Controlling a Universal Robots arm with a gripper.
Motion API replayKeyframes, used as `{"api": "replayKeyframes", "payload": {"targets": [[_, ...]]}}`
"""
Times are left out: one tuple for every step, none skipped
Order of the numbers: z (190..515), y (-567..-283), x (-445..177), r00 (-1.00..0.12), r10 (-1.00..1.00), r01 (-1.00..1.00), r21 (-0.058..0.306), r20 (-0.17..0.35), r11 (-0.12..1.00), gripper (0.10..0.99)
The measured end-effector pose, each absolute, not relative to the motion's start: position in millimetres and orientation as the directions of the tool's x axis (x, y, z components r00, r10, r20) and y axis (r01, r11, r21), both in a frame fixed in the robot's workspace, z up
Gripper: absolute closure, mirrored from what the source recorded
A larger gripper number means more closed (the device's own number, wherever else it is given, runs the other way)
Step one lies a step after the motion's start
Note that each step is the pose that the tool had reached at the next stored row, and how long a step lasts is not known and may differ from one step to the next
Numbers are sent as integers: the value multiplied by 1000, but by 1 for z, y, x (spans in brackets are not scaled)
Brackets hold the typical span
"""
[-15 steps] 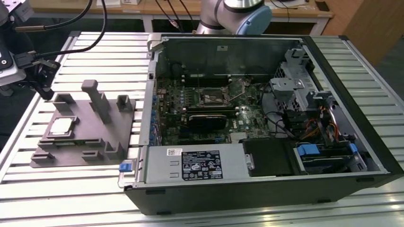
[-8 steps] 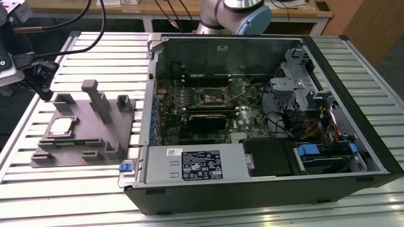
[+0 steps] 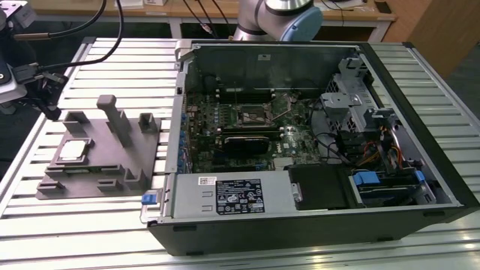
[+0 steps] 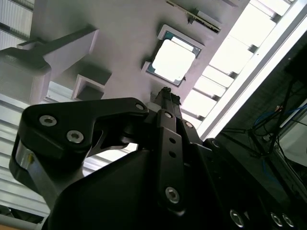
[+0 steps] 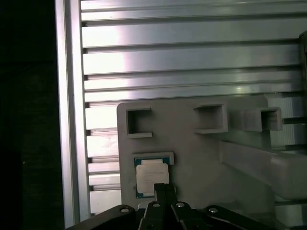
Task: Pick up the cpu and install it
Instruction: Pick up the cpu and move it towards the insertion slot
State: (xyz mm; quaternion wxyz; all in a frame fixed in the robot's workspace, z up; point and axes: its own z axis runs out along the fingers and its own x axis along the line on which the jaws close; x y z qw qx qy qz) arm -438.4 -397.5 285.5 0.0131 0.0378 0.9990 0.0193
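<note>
You'll find the cpu (image 3: 73,151), a small flat square with a shiny silver lid, lying in a recess of the matte grey plastic fixture (image 3: 105,163). The fixture sits on the ribbed aluminium tabletop (image 3: 75,225), to the exterior view's left of the open computer case (image 3: 300,230). In both wrist views your black pincer (image 5: 165,190) hovers near it, fingers together and empty.

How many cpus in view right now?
1. The cpu lies on the grey fixture at the exterior view's left, outside the computer case. Another could be hidden inside the case.
</note>
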Motion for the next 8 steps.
{"api": "replayKeyframes", "payload": {"targets": [[285, -397, -439, -997, 76, 75, 40, -25, 996, 980], [285, -397, -439, -997, 76, 75, 40, -25, 996, 980], [285, -397, -440, -997, 76, 75, 40, -25, 996, 980], [285, -397, -440, -997, 76, 75, 40, -25, 996, 980], [284, -397, -441, -997, 76, 75, 40, -25, 996, 980], [284, -397, -441, -997, 76, 75, 40, -25, 996, 980], [284, -397, -442, -997, 76, 75, 39, -25, 996, 980], [284, -397, -442, -997, 76, 75, 39, -25, 996, 980]]}}
